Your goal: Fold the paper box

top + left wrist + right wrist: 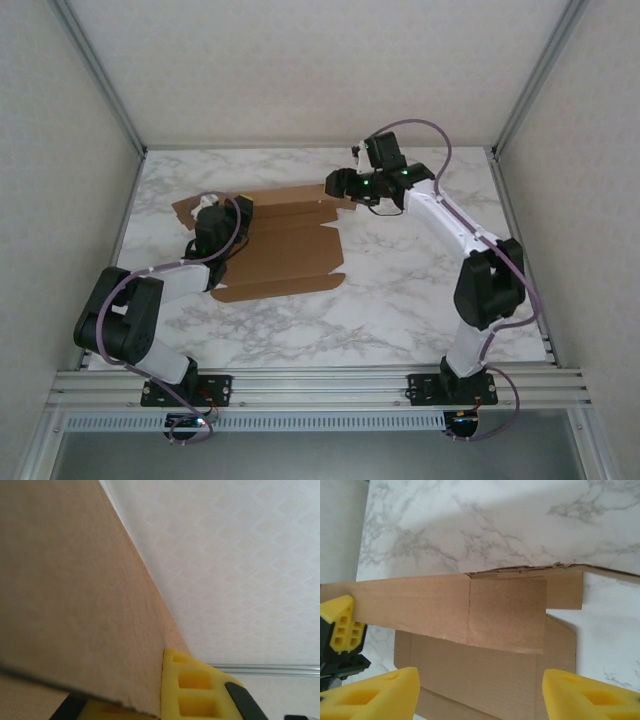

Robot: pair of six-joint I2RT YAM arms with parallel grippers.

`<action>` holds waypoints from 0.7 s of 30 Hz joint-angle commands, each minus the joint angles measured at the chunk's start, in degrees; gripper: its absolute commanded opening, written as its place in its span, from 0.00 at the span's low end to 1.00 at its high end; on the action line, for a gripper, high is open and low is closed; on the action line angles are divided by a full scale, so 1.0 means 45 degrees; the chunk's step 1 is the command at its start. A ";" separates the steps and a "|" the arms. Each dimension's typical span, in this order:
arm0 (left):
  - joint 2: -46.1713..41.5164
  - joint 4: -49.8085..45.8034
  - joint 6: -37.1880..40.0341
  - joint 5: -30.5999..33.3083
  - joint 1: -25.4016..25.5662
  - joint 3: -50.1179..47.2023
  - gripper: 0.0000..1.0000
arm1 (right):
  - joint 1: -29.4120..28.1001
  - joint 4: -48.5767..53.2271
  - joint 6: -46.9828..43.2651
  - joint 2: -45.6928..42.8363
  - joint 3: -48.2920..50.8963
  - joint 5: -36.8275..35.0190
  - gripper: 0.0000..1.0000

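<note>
While the left gripper [212, 215] pinches up a paper box [285, 250] flap [450, 610], the spread right gripper [335, 187] probably should crease it.

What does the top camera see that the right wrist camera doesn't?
Top: the left arm and right arm, whole, down to their bases. Right wrist: the right gripper wide open, its yellow fingers close up, and a crease in the flap. Both: the box on the table, the left gripper holding its flap.
</note>
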State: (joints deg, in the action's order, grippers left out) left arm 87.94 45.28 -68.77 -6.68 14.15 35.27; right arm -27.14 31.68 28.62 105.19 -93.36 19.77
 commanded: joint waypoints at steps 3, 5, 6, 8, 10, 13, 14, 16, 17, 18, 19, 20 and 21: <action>0.0416 -0.0703 0.0400 -0.0386 -0.0040 0.0264 0.04 | -0.0023 0.0562 0.0281 0.0806 -0.1214 0.0646 0.67; 0.0457 -0.0745 0.0400 -0.0428 -0.0039 0.0306 0.04 | -0.0024 0.0484 0.0336 0.1100 -0.1299 0.0789 0.67; 0.0475 -0.0732 0.0400 -0.0449 -0.0040 0.0308 0.04 | -0.0020 0.0381 0.0376 0.1198 -0.1287 0.0843 0.67; 0.0508 -0.0744 0.0400 -0.0469 -0.0040 0.0337 0.04 | -0.0013 0.0213 0.0470 0.1389 -0.1320 0.0954 0.67; 0.0527 -0.0774 0.0400 -0.0508 -0.0039 0.0376 0.04 | -0.0010 0.0106 0.0609 0.1607 -0.1418 0.1164 0.67; 0.0541 -0.0840 0.0415 -0.0547 -0.0049 0.0434 0.04 | -0.0034 -0.0271 0.0901 0.1845 -0.1450 0.1550 0.67; 0.0558 -0.0877 0.0420 -0.0547 -0.0048 0.0464 0.04 | -0.0040 -0.0408 0.1038 0.1962 -0.1475 0.1730 0.67; 0.0584 -0.0950 0.0393 -0.0551 -0.0059 0.0511 0.04 | -0.0049 -0.0683 0.1281 0.2206 -0.1537 0.2041 0.67; 0.0610 -0.0960 0.0385 -0.0566 -0.0059 0.0518 0.04 | -0.0061 -0.0886 0.1402 0.2324 -0.1538 0.2162 0.67; 0.0642 -0.0988 0.0387 -0.0603 -0.0074 0.0556 0.04 | -0.0058 -0.1141 0.1535 0.2370 -0.1505 0.2258 0.67; 0.0687 -0.1033 0.0381 -0.0623 -0.0079 0.0609 0.04 | -0.0054 -0.1442 0.1712 0.2449 -0.1463 0.2410 0.67; 0.0739 -0.1038 0.0364 -0.0659 -0.0071 0.0649 0.03 | -0.0060 -0.1706 0.1855 0.2521 -0.1444 0.2538 0.66; 0.0793 -0.1033 0.0343 -0.0682 -0.0088 0.0676 0.04 | -0.0060 -0.1978 0.1962 0.2560 -0.1407 0.2661 0.66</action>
State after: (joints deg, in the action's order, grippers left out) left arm 89.78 44.73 -68.79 -8.16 14.04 37.39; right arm -27.16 27.42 34.76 115.68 -98.24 28.49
